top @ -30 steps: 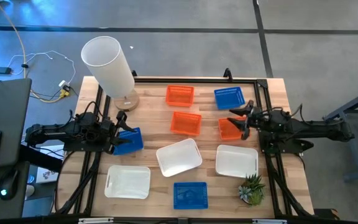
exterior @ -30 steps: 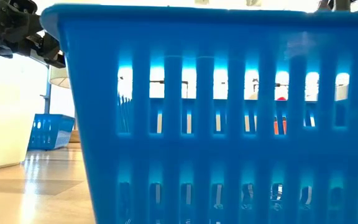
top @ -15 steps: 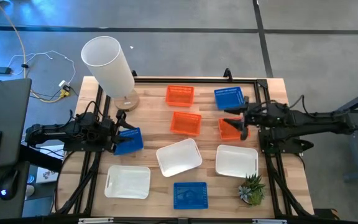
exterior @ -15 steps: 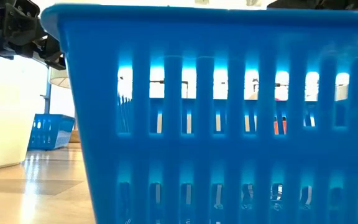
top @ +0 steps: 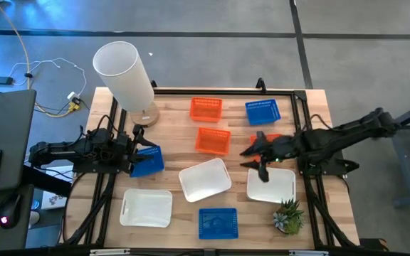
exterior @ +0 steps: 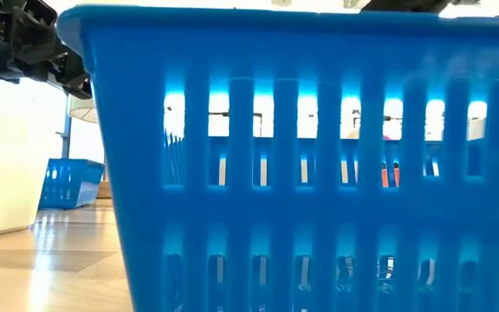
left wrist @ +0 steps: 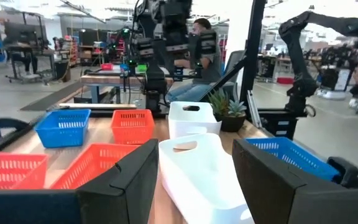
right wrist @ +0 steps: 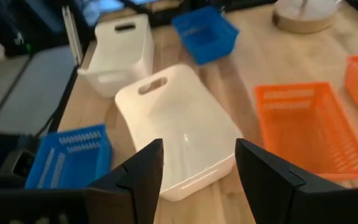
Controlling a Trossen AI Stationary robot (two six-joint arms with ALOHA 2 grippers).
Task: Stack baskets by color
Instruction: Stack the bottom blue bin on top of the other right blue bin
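Landmark: your tilted white basket (top: 205, 179) lies mid-table; it is smooth solid plastic, rounded at the corners, with a slot handle in one end wall.
Right gripper (top: 256, 158): you have it hovering just right of that basket, over the gap toward the right white basket (top: 270, 183); its dark fingers (right wrist: 140, 176) are about half open and hold nothing.
Left gripper (top: 139, 149): your waiting arm sits well left of the tilted basket, at the left blue basket (top: 148, 161); its fingers are parted with nothing between them.
White baskets: the third white basket (top: 146, 208) stands left of and nearer the front edge than the landmark; all three are separate, none stacked.
Orange baskets: two mesh-sided orange baskets (top: 213, 140) (top: 206, 109) lie beyond the landmark, one behind the other; a third orange basket (top: 267, 139) is mostly hidden under the right arm.
Blue baskets: the front blue basket (top: 218, 222), slotted in its walls, stands just in front of the landmark; the far blue basket (top: 263, 111) sits beyond it to the right.
Table (top: 169, 121): pale wood planks, with a dark metal frame.
Lamp (top: 124, 72): a tall white cylinder on a round wooden base, far left of the landmark.
Plant (top: 288, 215): a small spiky green plant at the front right corner.
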